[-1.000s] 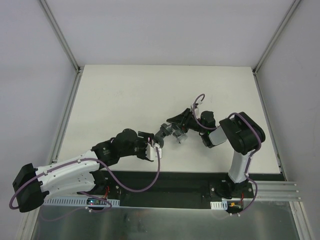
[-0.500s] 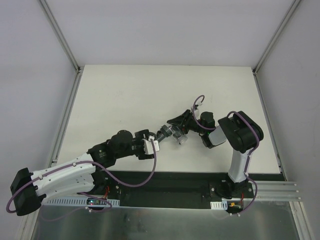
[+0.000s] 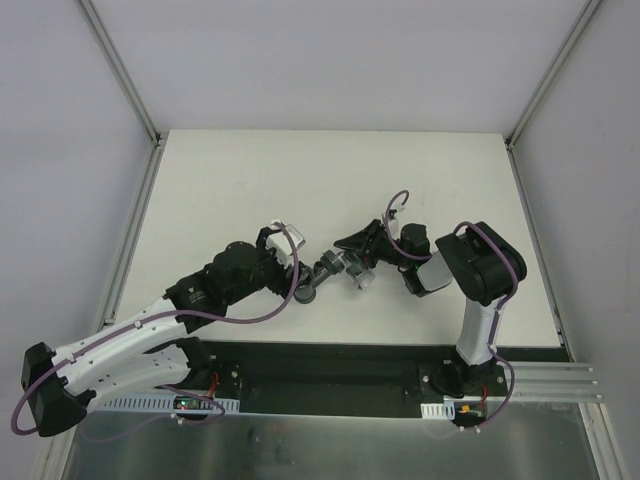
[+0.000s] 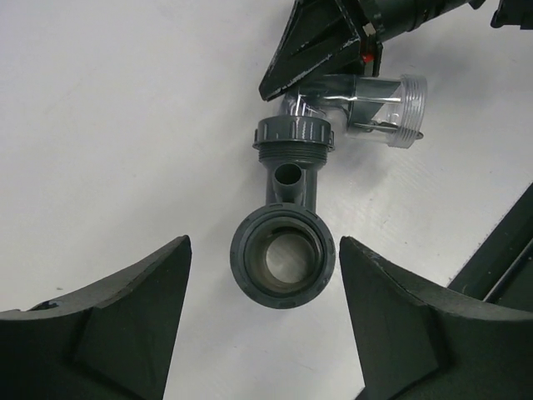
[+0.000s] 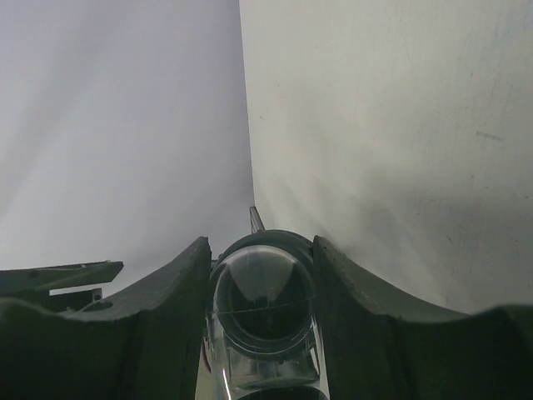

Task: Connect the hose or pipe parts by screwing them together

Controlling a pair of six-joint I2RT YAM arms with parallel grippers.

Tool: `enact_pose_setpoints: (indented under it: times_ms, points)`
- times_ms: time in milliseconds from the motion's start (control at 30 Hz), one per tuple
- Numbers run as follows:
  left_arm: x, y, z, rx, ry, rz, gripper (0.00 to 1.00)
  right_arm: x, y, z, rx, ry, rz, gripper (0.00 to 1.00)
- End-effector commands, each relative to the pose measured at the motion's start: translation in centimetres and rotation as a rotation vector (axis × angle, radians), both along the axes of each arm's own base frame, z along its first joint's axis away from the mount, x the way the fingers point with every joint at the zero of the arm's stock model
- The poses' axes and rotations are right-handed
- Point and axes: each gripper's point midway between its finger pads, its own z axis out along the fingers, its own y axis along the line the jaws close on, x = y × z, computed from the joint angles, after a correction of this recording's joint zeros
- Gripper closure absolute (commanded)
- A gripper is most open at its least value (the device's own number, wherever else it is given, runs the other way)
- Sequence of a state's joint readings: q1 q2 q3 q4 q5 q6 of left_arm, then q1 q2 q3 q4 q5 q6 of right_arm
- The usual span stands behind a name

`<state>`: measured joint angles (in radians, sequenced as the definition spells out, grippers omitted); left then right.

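Dark grey branched fitting [image 4: 291, 200] is held above the white table [image 3: 300, 180] near the middle of its near half. In the left wrist view its wide open socket is at 6 o'clock and its ribbed collar at 12 o'clock. The collar meets the clear connector [image 4: 379, 100], which runs off toward 3 o'clock. How far the threads have engaged cannot be told from here. The right gripper [image 5: 260, 250] reaches in from 3 o'clock in the overhead view, its fingers clamped on the clear connector. It probably serves as the fixed anchor, so that piece cannot spin while the other is turned. The left gripper [image 4: 265, 242] comes from about 8 o'clock with its fingers spread wide, one on each side of the socket and touching neither wall. That placement looks like lining up for a grip on the round socket, the easiest part of the fitting to twist. Because the fitting hangs in the air, closing off-centre could push it out of line with the connector.
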<state>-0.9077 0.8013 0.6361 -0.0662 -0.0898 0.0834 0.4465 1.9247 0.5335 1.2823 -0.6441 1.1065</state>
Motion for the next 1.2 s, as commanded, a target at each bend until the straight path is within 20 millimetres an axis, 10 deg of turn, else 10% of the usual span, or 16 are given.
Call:
enact_pose_setpoints:
  times_ms: [0, 200, 500, 1167]
  points:
    - [1.0, 1.0, -0.8, -0.020, 0.176, 0.152, 0.30, 1.0, 0.3, 5.4, 0.119, -0.241, -0.003, 0.99]
    - [3.1, 3.4, -1.0, -0.258, 0.621, 0.343, 0.40, 0.8, 0.3, 5.4, 0.118, -0.239, 0.000, 0.99]
    - [1.6, 1.6, -2.5, -0.347, 0.952, 0.362, 0.44, 0.8, 0.2, 5.5, 0.121, -0.240, -0.002, 0.99]
    - [0.5, 1.2, -8.2, -0.194, 1.104, 0.404, 0.53, 0.8, 0.2, 5.6, 0.126, -0.233, -0.007, 0.99]
